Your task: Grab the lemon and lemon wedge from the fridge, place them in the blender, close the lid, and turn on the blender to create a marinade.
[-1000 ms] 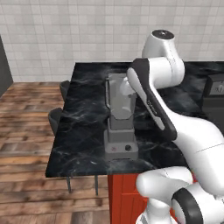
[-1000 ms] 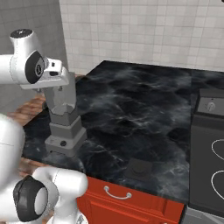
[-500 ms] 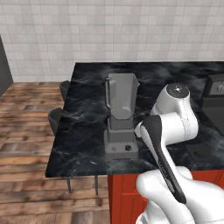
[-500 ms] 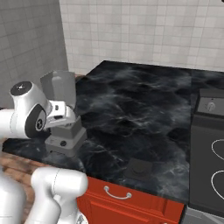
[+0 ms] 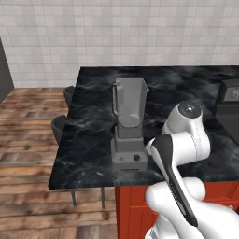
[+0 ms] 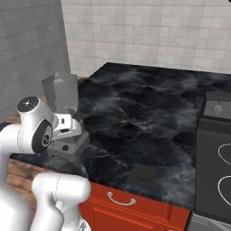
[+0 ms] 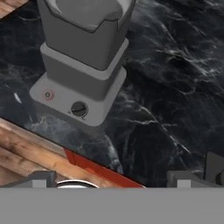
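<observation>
1. On the black marbled counter (image 5: 186, 88), near its front left corner: blender (image 5: 129, 123), grey, with a translucent tapered square jug on a stepped, boxy matt base. The jug top stands uncovered, its rim showing a pouring spout in the left base view.
2. Blender controls: small red button (image 7: 48, 94) and dark round knob (image 7: 79, 108), side by side on the sloped front panel of the base.
3. Lid (image 6: 143, 173): flat dark grey square cap with a raised centre, lying on the counter close to the front edge, well apart from the blender and to its right in the right base view.
4. Counter surface: glossy black stone with white veining, overhanging red cabinets (image 6: 135, 208); one drawer front carries a curved pale handle (image 6: 121, 199).
5. Gripper (image 7: 124, 177): fingers spread wide and holding nothing, hanging above the counter's front edge just in front of the blender base; its tips are grey blocks at the bottom of the hand view.
6. Stove (image 6: 215, 153): dark, with a round knob and white ring burners, set at the counter's right end.
7. Surroundings: pale tiled wall (image 5: 121, 32), wood plank floor (image 5: 28, 154), dark stools (image 5: 63, 123) tucked at the counter's left side.
</observation>
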You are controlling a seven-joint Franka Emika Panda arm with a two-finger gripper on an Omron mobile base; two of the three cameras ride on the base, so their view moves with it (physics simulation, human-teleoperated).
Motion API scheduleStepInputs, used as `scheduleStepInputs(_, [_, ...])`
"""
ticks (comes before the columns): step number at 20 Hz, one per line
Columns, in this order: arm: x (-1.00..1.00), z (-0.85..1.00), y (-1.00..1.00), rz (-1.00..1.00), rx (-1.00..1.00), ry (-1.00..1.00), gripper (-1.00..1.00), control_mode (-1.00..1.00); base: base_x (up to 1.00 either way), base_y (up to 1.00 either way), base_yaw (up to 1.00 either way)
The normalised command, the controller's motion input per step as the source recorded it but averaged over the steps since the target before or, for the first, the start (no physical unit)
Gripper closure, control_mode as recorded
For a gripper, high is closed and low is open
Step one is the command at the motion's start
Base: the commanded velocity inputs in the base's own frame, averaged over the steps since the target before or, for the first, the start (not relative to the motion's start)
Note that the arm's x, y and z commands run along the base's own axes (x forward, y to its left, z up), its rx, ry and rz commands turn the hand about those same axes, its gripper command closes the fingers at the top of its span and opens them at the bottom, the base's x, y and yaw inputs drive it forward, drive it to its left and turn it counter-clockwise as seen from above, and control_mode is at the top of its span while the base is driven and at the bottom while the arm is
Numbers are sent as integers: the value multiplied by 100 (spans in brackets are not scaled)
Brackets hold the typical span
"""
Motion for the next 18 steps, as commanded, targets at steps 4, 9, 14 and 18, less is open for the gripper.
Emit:
scheduleStepInputs(4, [-9,-17,-9,0,0,0,-100,-100,0,0,0])
scheduleStepInputs(9, [-40,-13,-13,-1,1,-1,-100,-100,0,0,0])
scheduleStepInputs(14, [-14,-1,-1,0,0,-2,-100,100,-74,-5,-14])
scheduleStepInputs(18, [0,0,0,0,0,0,-100,100,-87,0,-59])
